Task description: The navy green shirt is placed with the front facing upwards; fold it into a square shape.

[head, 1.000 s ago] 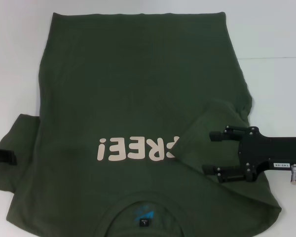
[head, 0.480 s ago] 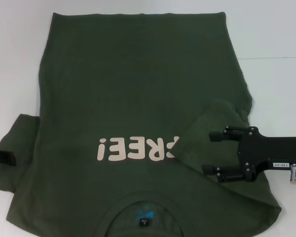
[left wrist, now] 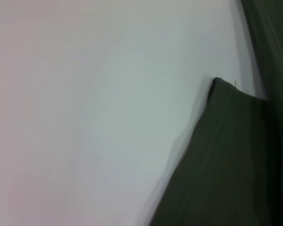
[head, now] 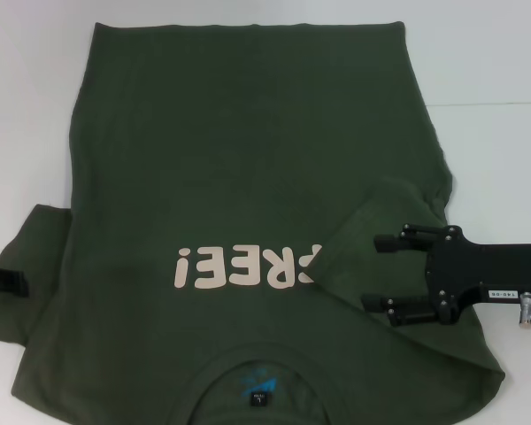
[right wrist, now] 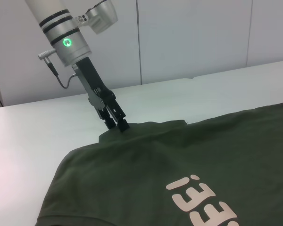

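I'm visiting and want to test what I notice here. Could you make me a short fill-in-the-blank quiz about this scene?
1. The shirt is dark ____.
2. One sleeve is folded in over the first letter of the ____.
3. The right gripper has its fingers ____ above that sleeve.
4. The left gripper is down at the other ____.

Missing: green; lettering; open; sleeve

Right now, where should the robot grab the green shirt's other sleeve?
Probably the flat left sleeve of the navy green shirt, at its outer hem, coming from the robot's left. The left gripper is already there; the right sleeve is already folded in.
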{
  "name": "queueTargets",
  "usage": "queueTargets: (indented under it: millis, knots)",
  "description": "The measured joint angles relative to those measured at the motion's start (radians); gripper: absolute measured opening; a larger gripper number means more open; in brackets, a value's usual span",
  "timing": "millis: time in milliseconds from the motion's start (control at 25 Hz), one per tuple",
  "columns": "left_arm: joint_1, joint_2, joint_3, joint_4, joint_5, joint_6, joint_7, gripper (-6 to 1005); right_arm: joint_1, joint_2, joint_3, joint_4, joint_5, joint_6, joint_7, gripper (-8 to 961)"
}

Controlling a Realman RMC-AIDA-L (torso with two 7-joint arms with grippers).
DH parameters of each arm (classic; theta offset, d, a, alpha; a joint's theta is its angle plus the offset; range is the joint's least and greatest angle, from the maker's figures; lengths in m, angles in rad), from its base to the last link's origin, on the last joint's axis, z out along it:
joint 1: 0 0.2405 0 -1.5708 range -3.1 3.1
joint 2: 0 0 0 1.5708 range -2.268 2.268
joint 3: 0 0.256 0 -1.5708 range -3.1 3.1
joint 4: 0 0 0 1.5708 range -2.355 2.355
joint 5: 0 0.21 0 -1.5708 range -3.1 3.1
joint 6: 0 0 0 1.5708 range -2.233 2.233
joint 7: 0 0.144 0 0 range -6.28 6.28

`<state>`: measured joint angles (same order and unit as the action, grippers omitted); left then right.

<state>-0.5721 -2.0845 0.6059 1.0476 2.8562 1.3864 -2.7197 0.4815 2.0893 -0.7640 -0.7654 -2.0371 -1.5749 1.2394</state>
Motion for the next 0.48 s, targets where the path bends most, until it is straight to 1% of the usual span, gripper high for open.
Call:
queueTargets:
  millis: [480]
  knots:
    - [0.001, 0.0, 0.0, 0.0, 0.0, -0.003, 0.0, 903, 0.003, 0.0, -0.009, 0.0, 0.0, 0.0, 0.005, 900]
